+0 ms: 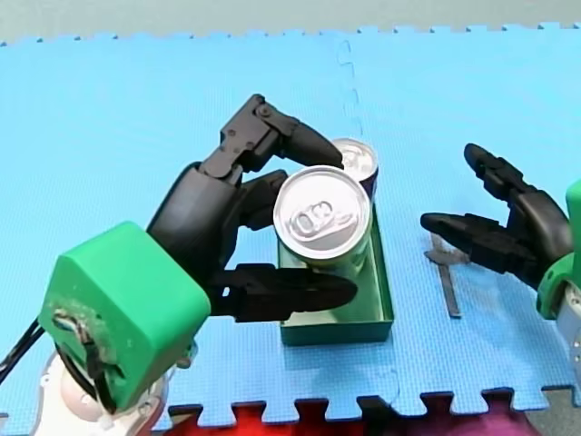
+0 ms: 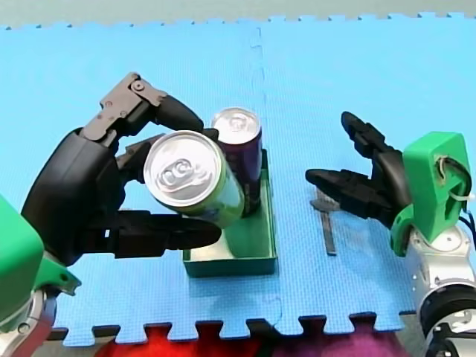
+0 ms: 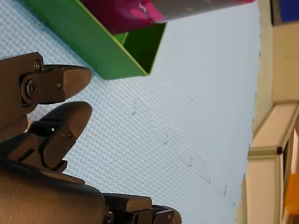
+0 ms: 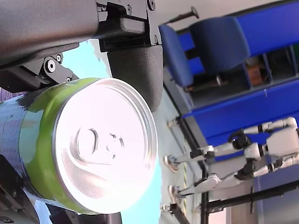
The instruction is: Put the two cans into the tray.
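Note:
My left hand is shut on a green can and holds it tilted above the green tray, top toward me. The second wrist view shows the green can close up between the black fingers. A purple can stands upright at the tray's far end, just behind the held one. My right hand hovers over the mat right of the tray, holding nothing. In the first wrist view a corner of the tray and the purple can lie beyond dark fingers.
A cross of grey tape lies on the blue foam mat under my right hand. The mat's jagged front edge runs close to the tray, with red and purple floor beyond it.

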Tool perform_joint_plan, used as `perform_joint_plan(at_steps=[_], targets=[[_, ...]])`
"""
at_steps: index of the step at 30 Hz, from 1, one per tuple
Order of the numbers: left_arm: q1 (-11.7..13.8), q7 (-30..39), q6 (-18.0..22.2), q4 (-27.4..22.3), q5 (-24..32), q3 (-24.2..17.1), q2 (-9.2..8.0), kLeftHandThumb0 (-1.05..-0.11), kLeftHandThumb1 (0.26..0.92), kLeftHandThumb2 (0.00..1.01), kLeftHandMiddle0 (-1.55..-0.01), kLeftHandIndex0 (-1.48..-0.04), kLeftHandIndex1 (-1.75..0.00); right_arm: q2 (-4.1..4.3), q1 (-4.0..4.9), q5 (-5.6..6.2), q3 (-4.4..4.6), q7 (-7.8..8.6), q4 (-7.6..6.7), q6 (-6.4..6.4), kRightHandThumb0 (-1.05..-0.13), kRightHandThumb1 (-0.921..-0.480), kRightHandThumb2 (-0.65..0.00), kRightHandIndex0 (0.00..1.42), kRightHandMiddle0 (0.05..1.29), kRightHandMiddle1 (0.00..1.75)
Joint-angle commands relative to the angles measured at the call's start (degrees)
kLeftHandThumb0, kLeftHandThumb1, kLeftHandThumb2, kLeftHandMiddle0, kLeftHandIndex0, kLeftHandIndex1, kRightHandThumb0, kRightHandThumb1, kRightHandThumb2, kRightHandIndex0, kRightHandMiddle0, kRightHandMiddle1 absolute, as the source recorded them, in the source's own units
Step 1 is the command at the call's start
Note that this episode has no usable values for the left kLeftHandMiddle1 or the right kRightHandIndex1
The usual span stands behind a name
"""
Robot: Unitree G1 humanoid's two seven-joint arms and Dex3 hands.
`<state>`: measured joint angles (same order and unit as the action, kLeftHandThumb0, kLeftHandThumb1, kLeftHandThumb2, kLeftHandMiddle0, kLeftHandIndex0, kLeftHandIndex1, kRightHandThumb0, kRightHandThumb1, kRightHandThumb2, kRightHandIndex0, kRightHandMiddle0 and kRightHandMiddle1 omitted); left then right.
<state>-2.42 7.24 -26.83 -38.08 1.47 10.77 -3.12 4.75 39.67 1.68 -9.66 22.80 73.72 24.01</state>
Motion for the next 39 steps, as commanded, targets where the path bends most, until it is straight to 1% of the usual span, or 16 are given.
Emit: perform_joint_plan(at_steps=[1, 4, 8, 10, 11, 13, 17, 20, 29, 39], targets=[[-0.5, -0.1, -0.4, -0.4, 0.6, -0.4, 0.19, -0.235, 0.766, 0.02, -0.89, -0.5, -1.75, 0.23, 0.09, -0.13, 0.16, -0.12, -0.2, 0.36, -1.048, -0.921, -0.224, 0.75, 0.11, 0.0], [-1.7, 0.1, -0.4, 1.9, 1.0, -1.2, -0.01, -0.241, 0.767, 0.02, -0.89, -0.5, -1.75, 0.06, 0.04, -0.18, 0.26, -0.2, -0.34, 0.45, -1.048, -0.921, -0.227, 0.75, 0.11, 0.0], [-6.3, 0.9, -0.9, 12.9, 2.4, -4.1, -0.24, -0.246, 0.769, 0.02, -0.89, -0.5, -1.75, -0.27, -0.1, -0.14, 0.33, -0.32, -0.45, 0.53, -1.048, -0.921, -0.231, 0.75, 0.11, 0.0], [-7.5, 1.2, -0.9, 16.0, 3.3, -5.1, 0.27, -0.247, 0.769, 0.02, -0.89, -0.5, -1.75, -0.41, -0.26, -0.08, 0.32, -0.29, -0.56, 0.63, -1.048, -0.921, -0.232, 0.75, 0.11, 0.0], [-7.8, 1.3, -0.8, 16.8, 3.8, -5.4, 0.47, -0.246, 0.769, 0.02, -0.89, -0.5, -1.75, -0.48, -0.34, -0.04, 0.31, -0.27, -0.61, 0.68, -1.048, -0.921, -0.233, 0.75, 0.11, 0.0], [-8.2, 1.9, -0.5, 17.7, 4.7, -6.1, 0.55, -0.244, 0.768, 0.02, -0.89, -0.5, -1.75, -0.58, -0.51, 0.04, 0.26, -0.21, -0.72, 0.75, -1.048, -0.921, -0.234, 0.75, 0.11, 0.0], [-9.2, 3.1, 0.0, 19.5, 6.3, -7.3, 0.05, -0.236, 0.77, 0.02, -0.89, -0.5, -1.75, -0.71, -0.71, 0.09, 0.26, -0.26, -0.89, 0.83, -1.048, -0.921, -0.237, 0.74, 0.11, 0.0], [-9.9, 3.5, -0.1, 20.7, 7.1, -7.9, 0.0, -0.226, 0.771, 0.02, -0.9, -0.5, -1.75, -0.78, -0.81, 0.16, 0.25, -0.26, -0.96, 0.94, -1.048, -0.921, -0.24, 0.74, 0.11, 0.0], [-10.7, 4.2, -0.4, 22.3, 8.2, -8.5, -0.53, -0.195, 0.771, 0.02, -0.89, -0.49, -1.75, -1.09, -1.2, 0.4, 0.27, -0.25, -1.36, 1.27, -1.048, -0.921, -0.245, 0.74, 0.11, 0.0], [-11.5, 4.9, -0.5, 22.9, 8.6, -8.2, -0.91, -0.171, 0.771, 0.03, -0.89, -0.49, -1.75, -1.21, -1.3, 0.49, 0.35, -0.43, -1.5, 1.34, -1.048, -0.921, -0.251, 0.74, 0.11, 0.0]])
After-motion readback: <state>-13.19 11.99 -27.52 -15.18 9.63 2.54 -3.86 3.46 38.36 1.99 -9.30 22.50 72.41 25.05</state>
